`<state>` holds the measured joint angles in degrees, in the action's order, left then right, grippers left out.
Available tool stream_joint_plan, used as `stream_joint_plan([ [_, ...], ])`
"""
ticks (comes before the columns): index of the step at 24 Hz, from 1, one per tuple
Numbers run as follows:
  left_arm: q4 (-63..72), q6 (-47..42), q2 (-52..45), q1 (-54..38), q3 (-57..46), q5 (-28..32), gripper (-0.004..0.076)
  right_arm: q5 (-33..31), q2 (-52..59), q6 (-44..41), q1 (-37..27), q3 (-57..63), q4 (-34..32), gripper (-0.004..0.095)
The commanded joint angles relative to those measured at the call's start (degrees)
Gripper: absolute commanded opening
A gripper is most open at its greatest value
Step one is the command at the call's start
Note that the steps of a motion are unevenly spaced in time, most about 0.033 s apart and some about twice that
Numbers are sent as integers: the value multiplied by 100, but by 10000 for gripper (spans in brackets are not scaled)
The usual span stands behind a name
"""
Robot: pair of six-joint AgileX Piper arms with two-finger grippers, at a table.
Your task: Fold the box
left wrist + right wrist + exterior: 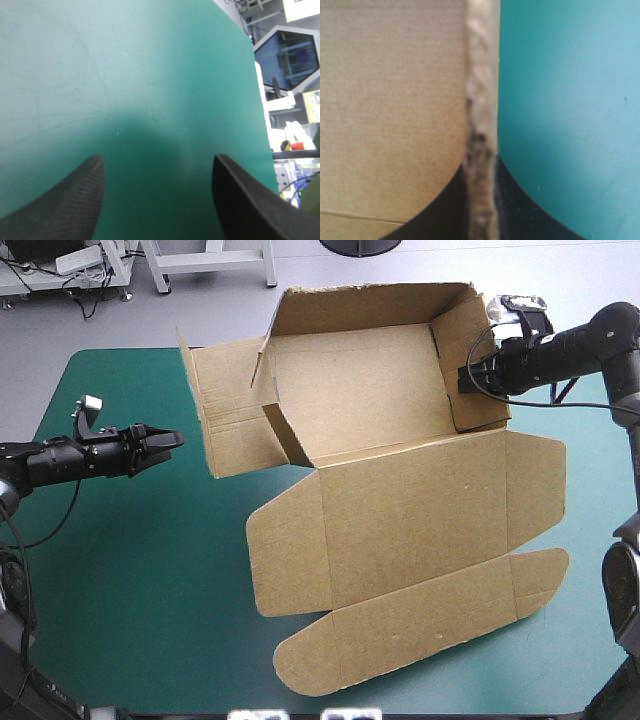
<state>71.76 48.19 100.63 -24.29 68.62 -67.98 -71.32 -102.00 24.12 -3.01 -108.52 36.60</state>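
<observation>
Box (400, 500) wall, seemingly snug, within right end effector (465, 380); teal-green cover (570, 100) alongside.

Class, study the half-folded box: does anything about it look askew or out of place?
Yes. The box lies askew to the table, and its left wall splays outward, untucked, while the right wall stands upright, pinched in the right gripper. The left gripper hangs open, apart from it.
</observation>
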Motion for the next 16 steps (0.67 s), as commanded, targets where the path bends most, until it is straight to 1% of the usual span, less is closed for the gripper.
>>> stream_joint_plan([
  [1, 877, 214, -143, 224, 123, -494, 449, -85, 327, -6, -28, -164, 594, -20],
  [6, 1396, 480, -77, 750, 123, -606, 437, -74, 327, 86, -6, -164, 876, -20],
  [7, 1606, 593, -77, 970, 123, -631, 437, -74, 327, 57, -6, -164, 788, -20],
  [10, 1970, 718, -77, 1210, 123, -670, 437, -74, 327, -72, -6, -164, 483, -20],
  [11, 2050, 718, -77, 1246, 123, -670, 437, -74, 327, -133, -6, -164, 311, -20],
  [12, 2101, 731, -141, 1317, 123, -670, 438, -74, 327, -263, -6, -164, -22, -20],
  [13, 2114, 741, -172, 1371, 133, -670, 437, -74, 302, -263, -6, -164, -61, -20],
  [15, 2114, 768, -271, 1543, 133, -670, 438, -74, 224, -263, 11, -164, 64, -20],
  [16, 2101, 813, -356, 1632, 156, -670, 438, -62, 158, -263, 116, -164, -89, -20],
])
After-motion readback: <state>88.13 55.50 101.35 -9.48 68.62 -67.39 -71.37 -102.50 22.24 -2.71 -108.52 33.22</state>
